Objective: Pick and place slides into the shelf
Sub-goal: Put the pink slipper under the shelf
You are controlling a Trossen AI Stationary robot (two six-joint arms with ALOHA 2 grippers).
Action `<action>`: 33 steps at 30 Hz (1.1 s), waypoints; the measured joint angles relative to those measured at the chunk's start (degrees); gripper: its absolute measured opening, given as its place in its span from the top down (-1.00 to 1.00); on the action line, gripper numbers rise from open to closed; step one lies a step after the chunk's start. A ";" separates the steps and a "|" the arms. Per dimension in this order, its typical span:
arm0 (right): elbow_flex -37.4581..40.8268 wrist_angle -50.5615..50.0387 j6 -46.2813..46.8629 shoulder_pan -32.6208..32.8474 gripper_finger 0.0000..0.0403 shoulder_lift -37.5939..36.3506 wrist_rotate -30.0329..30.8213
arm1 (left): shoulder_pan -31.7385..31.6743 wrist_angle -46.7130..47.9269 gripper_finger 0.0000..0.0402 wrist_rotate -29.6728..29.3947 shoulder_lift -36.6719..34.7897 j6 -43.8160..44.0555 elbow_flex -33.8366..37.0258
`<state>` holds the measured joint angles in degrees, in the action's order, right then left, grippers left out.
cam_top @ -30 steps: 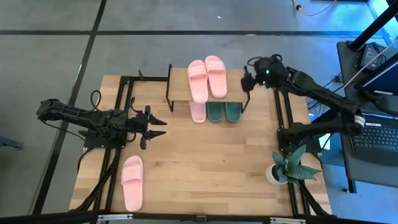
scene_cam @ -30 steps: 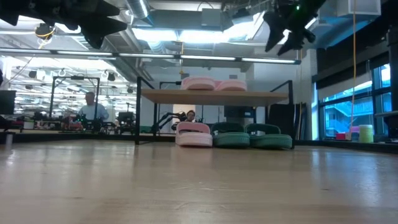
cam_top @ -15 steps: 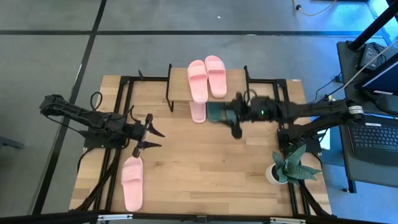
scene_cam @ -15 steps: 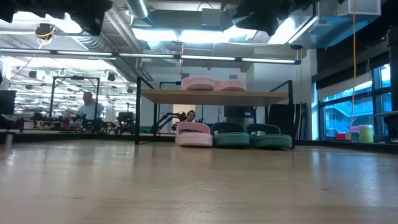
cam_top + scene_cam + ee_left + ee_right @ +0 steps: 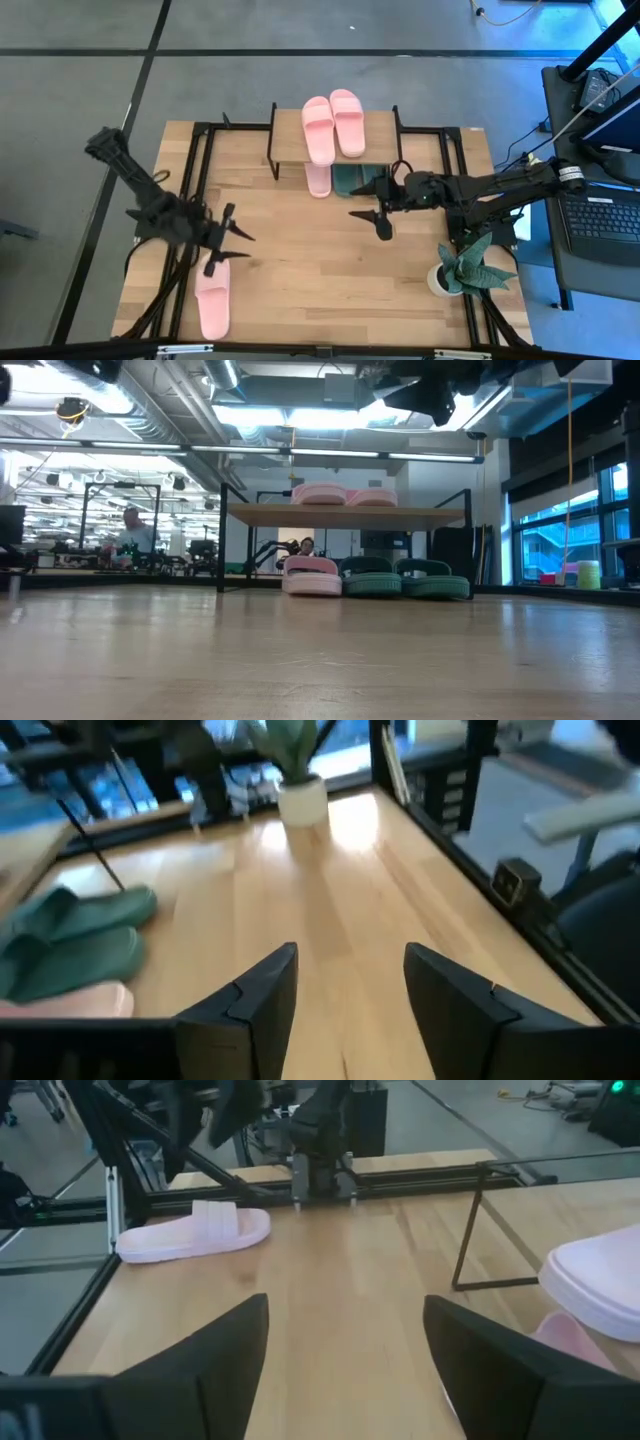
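Note:
The shelf (image 5: 335, 140) stands at the table's far middle. Two light pink slides (image 5: 332, 125) lie on its top board. A third pink slide (image 5: 318, 180) and the dark green pair (image 5: 400, 578) rest on their soles on the table under it. A fourth pink slide (image 5: 212, 293) lies sole down at the near left. My left gripper (image 5: 243, 247) hangs open and empty just beyond that slide's far end. My right gripper (image 5: 368, 224) hangs open and empty in front of the shelf, partly hiding the green pair from above. Both grippers show open in their wrist views (image 5: 350, 985) (image 5: 345, 1345).
A potted plant (image 5: 462, 265) stands near the table's right near corner. Black frame rails (image 5: 195, 170) run along the table's left and right sides. A wide stretch of bare tabletop (image 5: 310, 270) lies between the two grippers and the near edge.
My right gripper has swung from the table's far right corner toward the left and the near edge, and now hangs in front of the shelf. My left gripper has gone toward the near edge, closer to the loose pink slide, and has turned. No slide has moved.

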<state>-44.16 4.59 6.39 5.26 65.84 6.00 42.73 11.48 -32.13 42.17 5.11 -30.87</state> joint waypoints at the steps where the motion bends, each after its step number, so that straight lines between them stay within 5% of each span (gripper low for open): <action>1: 0.00 -0.01 0.42 0.00 -0.33 0.00 0.00 | 1.90 2.06 0.12 -1.51 1.88 2.10 -1.53; 9: 0.00 0.01 0.64 -0.58 -0.33 0.00 0.01 | 11.63 20.16 0.12 -9.27 18.68 22.25 -13.80; 18: 0.00 -0.01 0.84 -1.65 -0.33 0.00 0.07 | 16.10 39.77 0.12 -5.64 38.69 45.71 -30.04; 23: 0.00 -0.02 0.86 -1.70 -0.33 0.00 0.07 | 16.75 52.24 0.12 2.45 48.73 52.97 -38.63; 29: 0.00 -0.03 0.86 -1.70 -0.33 0.00 0.04 | 16.16 63.95 0.12 18.84 56.71 69.10 -45.58; 33: 0.00 -0.05 0.81 -1.70 -0.33 0.00 0.04 | 16.27 65.34 0.12 23.22 60.94 65.70 -46.57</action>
<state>-44.16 4.54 7.19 3.55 65.84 6.04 59.00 76.82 -8.90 103.11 70.81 -77.43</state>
